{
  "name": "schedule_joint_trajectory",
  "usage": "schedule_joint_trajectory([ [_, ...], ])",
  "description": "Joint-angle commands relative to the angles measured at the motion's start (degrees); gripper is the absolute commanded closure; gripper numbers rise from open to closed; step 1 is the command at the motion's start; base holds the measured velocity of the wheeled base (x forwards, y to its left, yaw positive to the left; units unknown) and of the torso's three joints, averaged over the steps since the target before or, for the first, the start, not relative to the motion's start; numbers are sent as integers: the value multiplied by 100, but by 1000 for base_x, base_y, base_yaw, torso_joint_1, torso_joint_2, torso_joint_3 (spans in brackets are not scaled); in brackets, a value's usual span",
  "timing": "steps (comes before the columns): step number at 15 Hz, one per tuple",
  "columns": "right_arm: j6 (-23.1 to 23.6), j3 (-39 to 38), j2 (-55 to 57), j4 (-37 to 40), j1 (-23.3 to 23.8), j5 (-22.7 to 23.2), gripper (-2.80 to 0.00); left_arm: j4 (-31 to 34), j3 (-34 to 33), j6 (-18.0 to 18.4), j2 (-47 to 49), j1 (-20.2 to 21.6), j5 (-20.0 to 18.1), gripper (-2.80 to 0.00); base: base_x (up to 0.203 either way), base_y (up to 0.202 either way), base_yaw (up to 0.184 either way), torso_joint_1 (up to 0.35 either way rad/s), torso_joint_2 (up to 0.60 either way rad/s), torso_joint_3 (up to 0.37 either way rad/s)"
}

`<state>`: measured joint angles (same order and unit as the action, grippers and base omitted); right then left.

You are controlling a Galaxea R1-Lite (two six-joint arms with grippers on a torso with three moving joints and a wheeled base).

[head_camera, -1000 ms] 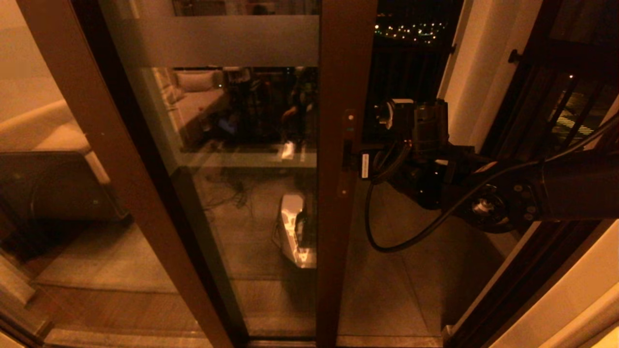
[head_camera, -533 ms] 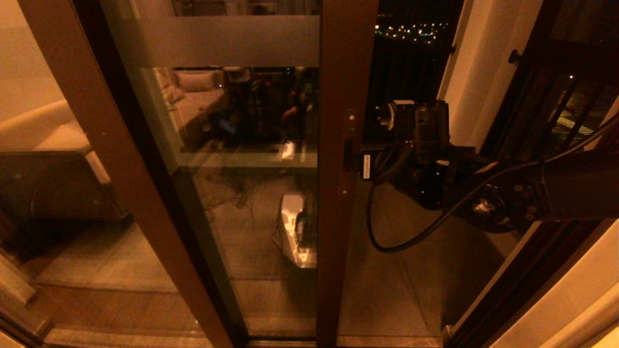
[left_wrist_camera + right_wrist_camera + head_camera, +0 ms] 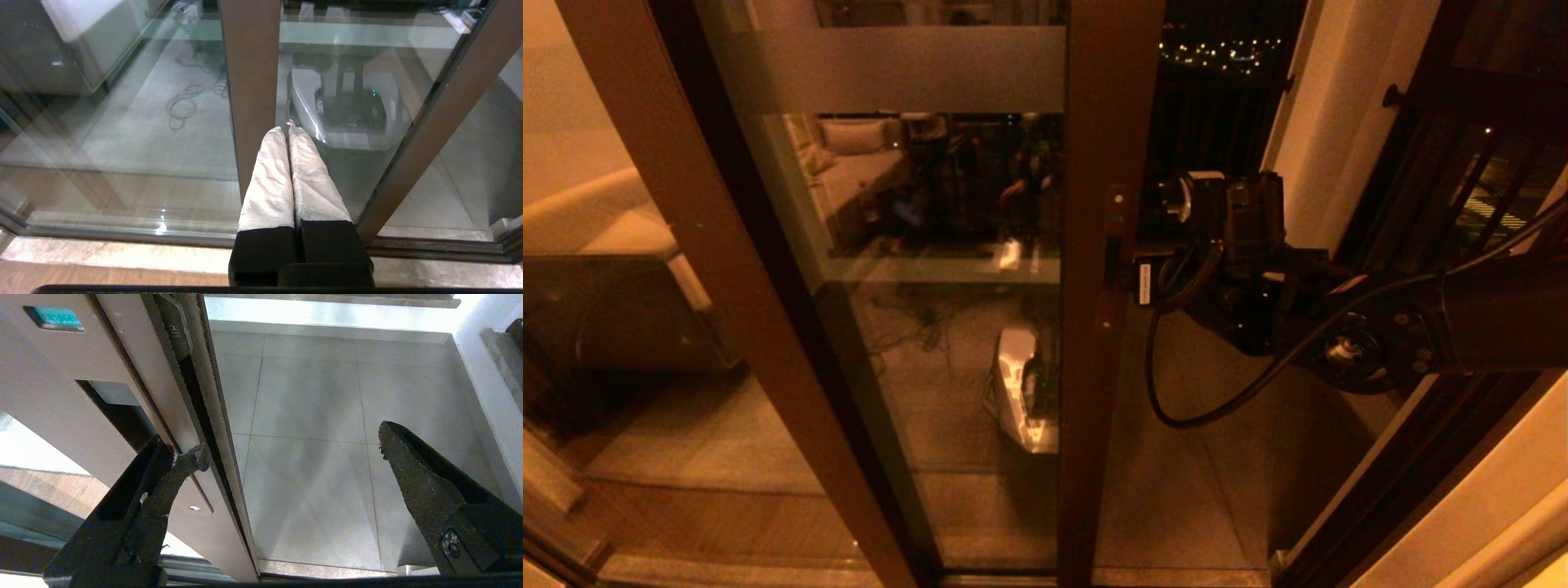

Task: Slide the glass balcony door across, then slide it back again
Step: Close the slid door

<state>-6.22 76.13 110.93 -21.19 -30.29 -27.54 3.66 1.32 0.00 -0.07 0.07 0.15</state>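
Note:
The glass balcony door [image 3: 947, 327] is a clear pane in a dark brown frame with a frosted band [image 3: 898, 69] near the top; no etched characters show on it. My right gripper [image 3: 1123, 273] is at the recessed handle on the door's right stile [image 3: 1107, 122]. In the right wrist view that gripper [image 3: 291, 443] is open. One finger [image 3: 175, 473] is hooked against the stile's edge [image 3: 163, 400] and the other hangs free over the balcony tiles. My left gripper [image 3: 286, 130] is shut on nothing, low before the door's glass [image 3: 359, 171].
Right of the stile the doorway opens onto a tiled balcony floor [image 3: 1176, 490], with a white column [image 3: 1331, 122] and dark railing [image 3: 1462, 163] beyond. Another brown frame [image 3: 686, 204] slants at the left. The floor track [image 3: 429, 245] runs along the bottom.
The door's right stile and my right gripper have both shifted slightly to the right. The left arm stays out of the head view.

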Motion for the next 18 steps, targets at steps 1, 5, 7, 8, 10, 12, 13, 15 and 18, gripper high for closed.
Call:
schedule_joint_trajectory([
  [1, -2, -2, -28, -8, 32, -41, -280, 3, 0, 0, -1, 1, 2, 0, 0, 0, 0, 0, 0, 0],
  [5, 2, -16, -19, -8, 111, -41, -280, 3, 0, 0, -1, 1, 2, 0, 0, 0, 0, 0, 0, 0],
  [7, 6, -19, -19, -8, 171, -41, -280, 3, 0, 0, -1, 1, 2, 0, 0, 0, 0, 0, 0, 0],
  [8, 6, -19, -19, -8, 181, -41, -280, 3, 0, 0, -1, 1, 2, 0, 0, 0, 0, 0, 0, 0],
  [10, 6, -28, -10, -8, 199, -41, -280, 3, 0, 0, -1, 1, 2, 0, 0, 0, 0, 0, 0, 0],
  [12, 67, -86, -10, -8, 213, -41, -280, 3, 0, 0, -1, 1, 2, 0, 0, 0, 0, 0, 0, 0],
  [13, 86, -98, -10, -17, 216, -41, -280, 3, 0, 0, -1, 1, 2, 0, 0, 0, 0, 0, 0, 0],
  [15, 94, -98, -19, -17, 226, -41, -280, 3, 0, 0, -1, 1, 2, 0, 0, 0, 0, 0, 0, 0],
  [18, 102, -136, -41, -17, 271, -47, -280, 3, 0, 0, -1, 1, 2, 0, 0, 0, 0, 0, 0, 0],
])
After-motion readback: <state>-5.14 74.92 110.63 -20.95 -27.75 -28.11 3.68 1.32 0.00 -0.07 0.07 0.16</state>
